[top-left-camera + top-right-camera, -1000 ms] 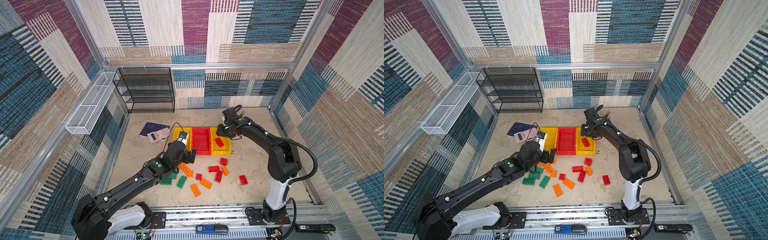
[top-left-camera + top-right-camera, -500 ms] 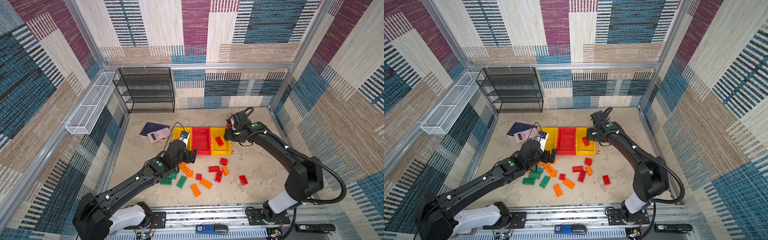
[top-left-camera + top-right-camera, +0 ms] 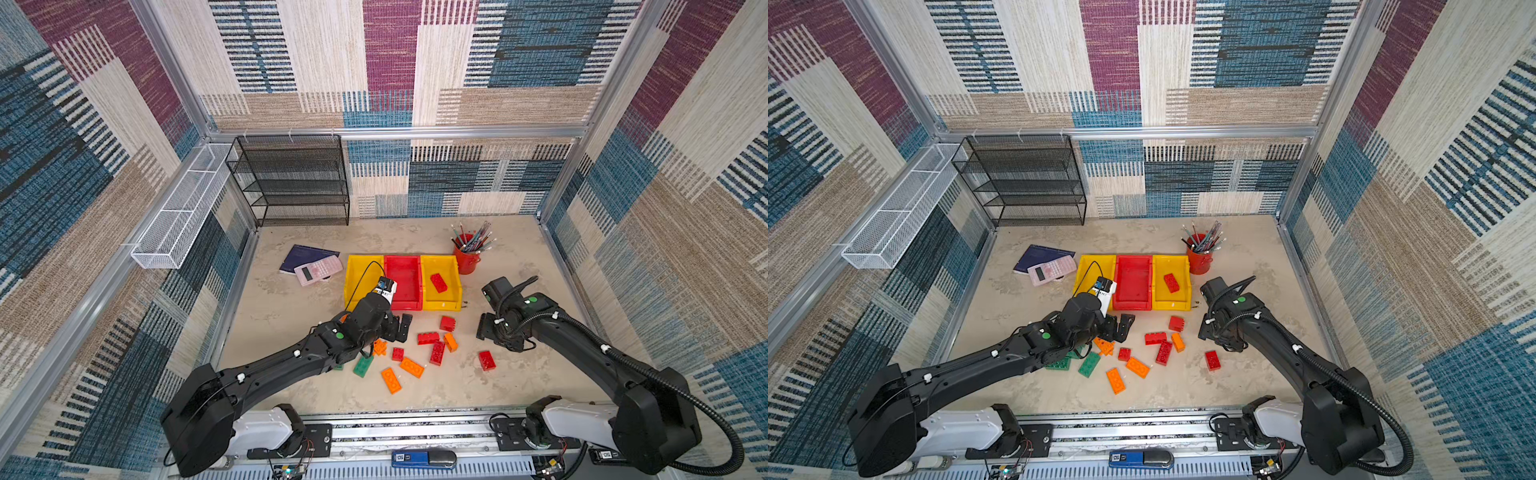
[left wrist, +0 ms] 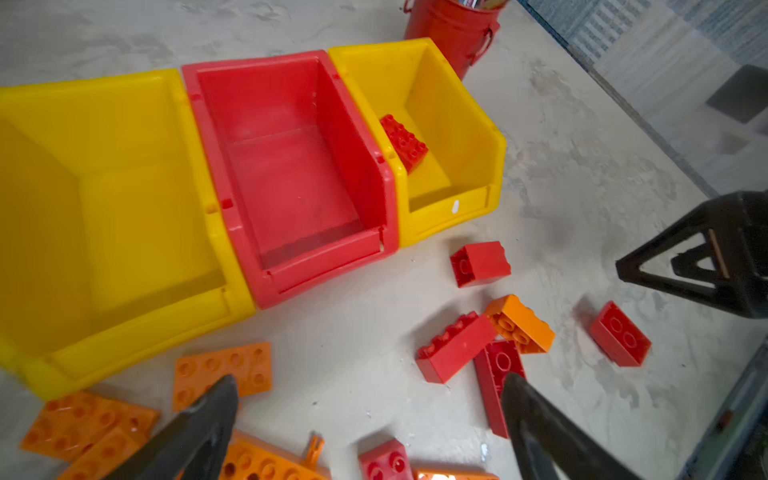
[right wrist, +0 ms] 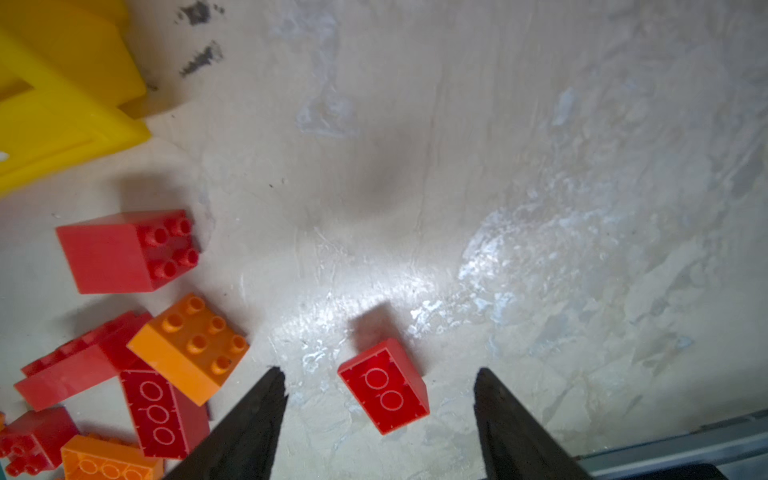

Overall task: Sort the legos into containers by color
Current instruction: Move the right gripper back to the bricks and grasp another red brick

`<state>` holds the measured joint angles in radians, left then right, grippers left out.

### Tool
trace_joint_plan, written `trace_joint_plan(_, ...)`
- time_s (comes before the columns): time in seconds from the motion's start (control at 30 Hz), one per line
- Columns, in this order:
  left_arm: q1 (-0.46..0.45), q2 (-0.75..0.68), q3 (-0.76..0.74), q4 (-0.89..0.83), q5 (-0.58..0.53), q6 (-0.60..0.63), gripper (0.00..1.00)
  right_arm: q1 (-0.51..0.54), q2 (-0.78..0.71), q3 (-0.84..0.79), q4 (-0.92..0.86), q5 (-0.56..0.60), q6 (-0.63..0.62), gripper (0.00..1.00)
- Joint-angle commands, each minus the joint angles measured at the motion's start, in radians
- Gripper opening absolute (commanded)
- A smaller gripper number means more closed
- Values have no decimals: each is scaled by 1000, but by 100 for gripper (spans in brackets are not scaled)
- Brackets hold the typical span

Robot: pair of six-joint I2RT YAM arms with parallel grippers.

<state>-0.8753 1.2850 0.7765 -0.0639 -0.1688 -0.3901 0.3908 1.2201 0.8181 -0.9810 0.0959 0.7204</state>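
My right gripper (image 5: pixel 380 372), jaws apart and empty, hung over the red brick (image 3: pixel 486 360) lying studs-down, seemingly askew, on the counter (image 3: pixel 519 266) apart from the nearer yellow bin (image 3: pixel 441 306), so closing might twist it free.

The left arm (image 3: pixel 291 365) stretches low and forward toward the middle, wrist angled down, and the left gripper (image 4: pixel 368 384) has its jaws spread wide, gripping nothing. The right arm (image 3: pixel 582 336) reaches forward with its elbow bent, and the right gripper (image 5: pixel 379 374) points downward, jaws parted and empty.
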Motion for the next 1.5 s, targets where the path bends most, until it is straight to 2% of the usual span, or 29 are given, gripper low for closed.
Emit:
trace_joint_plan(0.0,-26,29,25,50,17,-13,99,0,-22,-35,18,-55,52,73)
trace_joint_plan(0.1,-35,37,33,53,18,0,99,2,-25,-74,52,-115,61,68)
trace_joint_plan(0.3,-37,31,41,35,3,56,99,5,-36,-107,76,-140,63,67)
trace_joint_plan(0.63,-34,34,54,10,-15,102,99,6,64,-128,165,-177,-23,62)
trace_joint_plan(1.0,-34,27,52,-14,-44,112,99,7,56,-167,192,-226,-24,53)
trace_joint_plan(1.47,-34,-17,-17,23,-50,53,99,12,67,-185,163,-200,-55,42)
